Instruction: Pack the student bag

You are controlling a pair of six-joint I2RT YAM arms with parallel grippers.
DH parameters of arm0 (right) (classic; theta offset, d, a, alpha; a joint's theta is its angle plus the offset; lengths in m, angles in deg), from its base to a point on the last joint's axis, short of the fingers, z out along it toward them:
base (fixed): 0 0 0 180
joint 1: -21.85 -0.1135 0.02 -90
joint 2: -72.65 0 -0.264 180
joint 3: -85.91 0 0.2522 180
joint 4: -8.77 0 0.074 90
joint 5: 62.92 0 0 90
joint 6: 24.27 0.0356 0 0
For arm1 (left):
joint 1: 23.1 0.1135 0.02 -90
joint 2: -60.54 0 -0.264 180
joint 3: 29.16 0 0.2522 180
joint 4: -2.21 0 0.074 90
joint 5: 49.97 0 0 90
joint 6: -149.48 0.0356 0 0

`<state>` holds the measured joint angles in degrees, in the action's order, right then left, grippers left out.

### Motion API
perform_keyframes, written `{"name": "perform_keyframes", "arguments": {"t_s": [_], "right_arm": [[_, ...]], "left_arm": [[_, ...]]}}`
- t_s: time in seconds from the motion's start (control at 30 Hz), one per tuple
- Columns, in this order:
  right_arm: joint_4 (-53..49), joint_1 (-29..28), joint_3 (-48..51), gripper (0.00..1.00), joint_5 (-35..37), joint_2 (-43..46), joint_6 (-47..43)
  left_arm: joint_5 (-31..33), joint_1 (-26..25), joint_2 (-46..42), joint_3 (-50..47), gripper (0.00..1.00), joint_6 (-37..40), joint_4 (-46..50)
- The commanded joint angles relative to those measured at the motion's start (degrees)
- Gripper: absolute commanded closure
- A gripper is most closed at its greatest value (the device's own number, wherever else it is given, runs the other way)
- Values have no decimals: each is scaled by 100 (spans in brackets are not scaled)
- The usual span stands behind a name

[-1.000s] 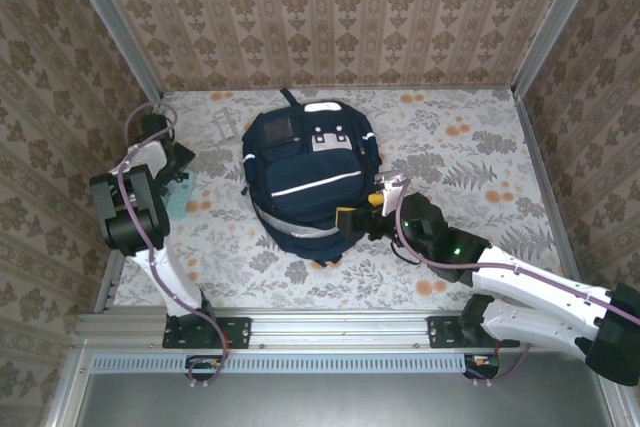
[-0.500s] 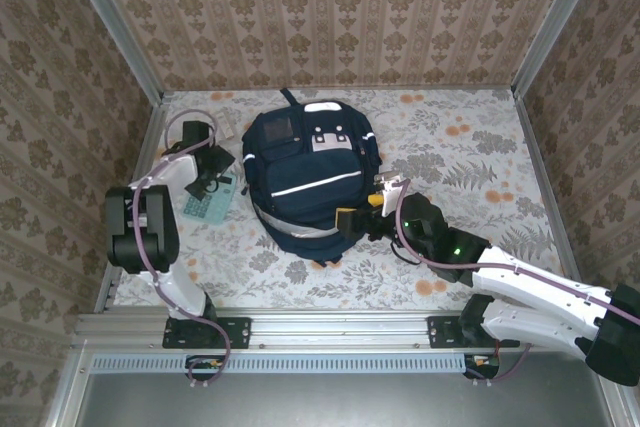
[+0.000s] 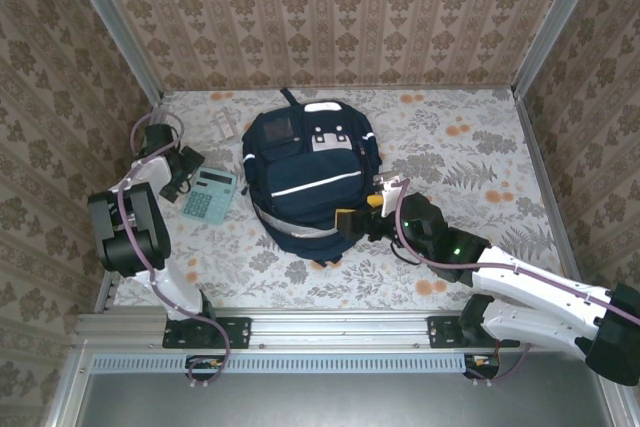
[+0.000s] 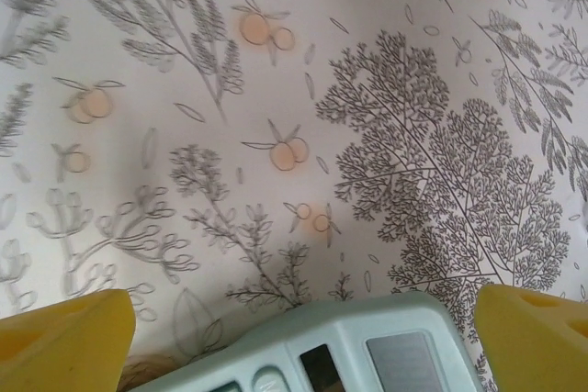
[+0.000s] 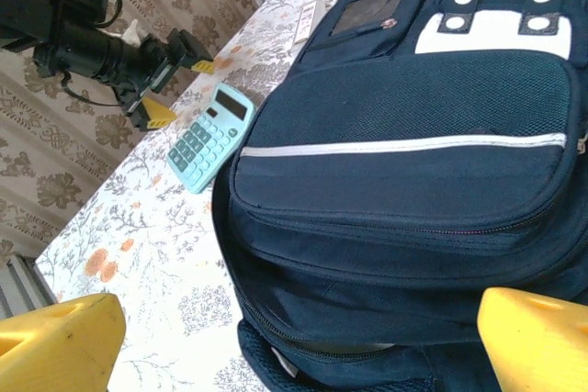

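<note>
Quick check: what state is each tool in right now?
Left tool: open, holding nothing, by the calculator.
Right tool: open, holding nothing, facing the student bag.

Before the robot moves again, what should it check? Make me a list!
1. Left pincer open: ok.
2. Calculator lying flat on the table, beside the student bag, nothing on it: ok.
3. Left pincer lined up around the calculator: not ok, the wrist view has just the screen end between its jaws.
4. Right pincer open at the bag's near right side: ok.
5. Bag's main zip open wide enough to drop things in: cannot tell.
</note>
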<state>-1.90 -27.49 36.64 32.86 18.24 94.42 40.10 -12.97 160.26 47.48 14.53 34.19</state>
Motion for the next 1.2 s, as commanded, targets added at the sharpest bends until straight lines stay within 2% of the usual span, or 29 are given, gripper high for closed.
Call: {"name": "perform_keyframes", "arguments": {"t_s": [0.0,0.23,0.57,0.7,0.83,1.0,1.17], "right_arm": [[7,28,-25,0,-244,-49,3],[141,3,-178,2,-758,-489,-21],[424,-352,-527,17,-1017,-1202,-55],[244,-739,-908,17,-791,-1504,-96],[62,-1129,-1286,18,-481,-1780,-163],[281,-1263,-1842,31,-597,-2697,172],[577,-1254,-2458,42,-750,-3846,456]], "left_arm": [[-375,-80,157,-161,4,191,-317],[-649,-456,144,-364,4,169,-594],[-787,-1129,-365,-1232,4,24,-1185],[-665,-1380,-728,-1620,4,-81,-1204],[-539,-1424,-1254,-2015,4,-167,-1157],[-375,-1659,-2135,-2547,3,-172,-1205],[-295,-1810,-2631,-2729,3,-233,-1005]]}}
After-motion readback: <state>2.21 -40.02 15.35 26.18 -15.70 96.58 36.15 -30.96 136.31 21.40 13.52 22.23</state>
